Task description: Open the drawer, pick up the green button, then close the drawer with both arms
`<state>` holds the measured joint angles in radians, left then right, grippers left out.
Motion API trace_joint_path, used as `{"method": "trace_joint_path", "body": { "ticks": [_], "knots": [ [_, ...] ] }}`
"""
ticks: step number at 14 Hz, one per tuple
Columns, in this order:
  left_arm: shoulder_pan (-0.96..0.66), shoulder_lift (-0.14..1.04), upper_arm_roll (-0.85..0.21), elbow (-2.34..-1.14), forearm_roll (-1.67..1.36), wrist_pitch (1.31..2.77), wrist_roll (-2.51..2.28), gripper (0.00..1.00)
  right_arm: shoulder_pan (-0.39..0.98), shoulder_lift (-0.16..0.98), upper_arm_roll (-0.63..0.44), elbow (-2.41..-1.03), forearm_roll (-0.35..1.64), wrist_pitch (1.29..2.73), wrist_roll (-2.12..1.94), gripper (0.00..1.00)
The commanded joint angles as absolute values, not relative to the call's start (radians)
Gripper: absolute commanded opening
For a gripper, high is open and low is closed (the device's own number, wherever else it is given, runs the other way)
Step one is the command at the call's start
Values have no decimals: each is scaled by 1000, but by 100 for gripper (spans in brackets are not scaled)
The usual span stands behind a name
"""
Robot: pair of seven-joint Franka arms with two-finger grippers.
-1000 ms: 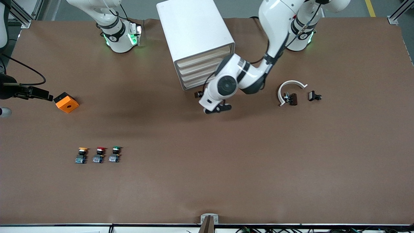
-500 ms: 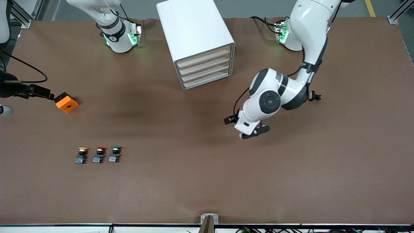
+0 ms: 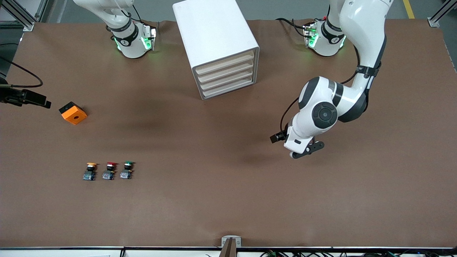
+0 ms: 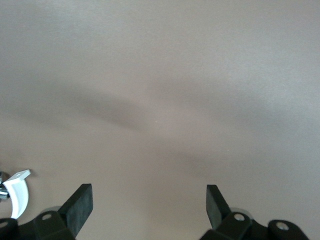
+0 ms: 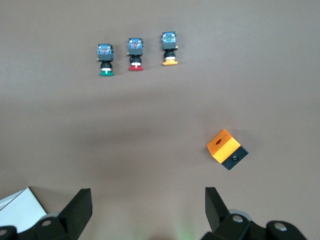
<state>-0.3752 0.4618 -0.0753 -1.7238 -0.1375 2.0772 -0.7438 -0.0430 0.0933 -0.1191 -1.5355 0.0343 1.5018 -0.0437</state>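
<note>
The white drawer cabinet [image 3: 217, 39] stands between the arm bases with all its drawers [image 3: 228, 76] shut. The green-capped button [image 3: 127, 170] stands on the table nearer the front camera, at the end of a row of three; it also shows in the right wrist view [image 5: 105, 60]. My left gripper [image 3: 304, 150] is open and empty over bare table toward the left arm's end [image 4: 149, 200]. My right gripper [image 5: 149, 200] is open and empty, high over the table near the orange block; it is at the left edge of the front view.
A red-capped button [image 3: 110, 170] and a yellow-capped one [image 3: 90, 171] stand beside the green one. An orange block [image 3: 73, 113] lies toward the right arm's end, near my right gripper. A white curved part [image 4: 15, 192] lies near the left gripper.
The left arm swung away from the drawer fronts toward its own end of the table, now covering the white curved part. My right gripper drew back from the orange block.
</note>
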Motion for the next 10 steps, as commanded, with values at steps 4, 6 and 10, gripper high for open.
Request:
{"method": "trace_joint_path", "body": {
  "ticks": [4, 6, 10],
  "knots": [
    [-350, 378, -81, -1735, -114, 1950, -741, 100, -26, -6, -97, -1543, 21, 1494, -40, 100],
    [-336, 322, -77, -1726, -110, 1863, -738, 100, -26, -9, -98, -1543, 21, 1474, -40, 100],
    [-305, 215, -78, -1733, -55, 1732, -658, 100, -44, -46, -98, -1565, 25, 1479, -48, 100]
  ]
}}
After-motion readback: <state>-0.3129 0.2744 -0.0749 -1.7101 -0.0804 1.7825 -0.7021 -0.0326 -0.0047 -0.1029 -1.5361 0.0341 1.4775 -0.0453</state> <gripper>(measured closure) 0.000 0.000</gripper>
